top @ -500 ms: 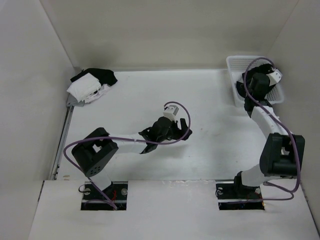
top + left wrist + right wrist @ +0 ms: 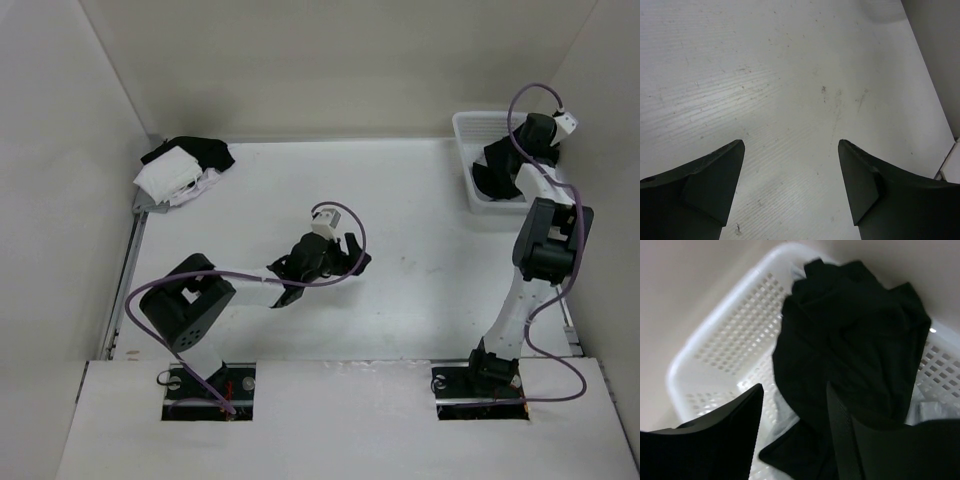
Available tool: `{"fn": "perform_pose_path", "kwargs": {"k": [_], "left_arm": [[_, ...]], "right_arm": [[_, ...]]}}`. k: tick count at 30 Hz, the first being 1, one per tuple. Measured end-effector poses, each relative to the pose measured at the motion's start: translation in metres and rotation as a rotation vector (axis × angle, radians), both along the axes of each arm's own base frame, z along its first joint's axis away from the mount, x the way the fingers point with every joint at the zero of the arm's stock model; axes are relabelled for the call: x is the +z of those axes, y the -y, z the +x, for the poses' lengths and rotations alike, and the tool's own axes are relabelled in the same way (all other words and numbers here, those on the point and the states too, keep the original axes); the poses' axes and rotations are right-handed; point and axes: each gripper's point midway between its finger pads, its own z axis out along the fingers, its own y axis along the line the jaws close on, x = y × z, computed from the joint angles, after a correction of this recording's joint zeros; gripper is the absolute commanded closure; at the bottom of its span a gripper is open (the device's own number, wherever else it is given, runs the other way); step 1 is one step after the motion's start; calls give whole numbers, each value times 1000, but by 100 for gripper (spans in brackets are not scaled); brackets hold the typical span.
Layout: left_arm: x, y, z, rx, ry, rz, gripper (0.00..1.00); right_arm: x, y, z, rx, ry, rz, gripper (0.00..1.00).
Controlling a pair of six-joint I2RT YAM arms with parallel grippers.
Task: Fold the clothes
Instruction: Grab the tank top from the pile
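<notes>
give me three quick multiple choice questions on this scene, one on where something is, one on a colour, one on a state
1. Where does the black garment lie?
A. on a shelf
B. in the basket
C. on the pile in the far left corner

2. What colour is the basket?
A. white
B. blue
C. dark grey

3. How does the left pincer stand?
A. shut on the garment
B. shut on nothing
C. open over the bare table

Answers:
1 B: the right wrist view shows the garment bunched inside the basket's perforated walls.
2 A: its rim and walls are plainly white in both the top and right wrist views.
3 C: the left wrist view shows the fingers wide apart with only the table surface between them.
</notes>
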Motion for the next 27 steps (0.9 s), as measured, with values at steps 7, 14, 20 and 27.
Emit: {"fn": "perform_pose_path", "kwargs": {"k": [7,14,20,27], "left_arm": [[6,-2,7,13,14,-23,25],[10,-1,8,9,15,-48,25],[17,-5,16,28,17,-87,25],[6,-3,16,20,-13,-92,25]], "right_arm": [[-46,28,18,10,-115,14,37],[-45,58,34,8,-147,-22,45],[-62,55,36,28,-188,-19,97],[-48,32,-2,29,-98,-15,100]]}}
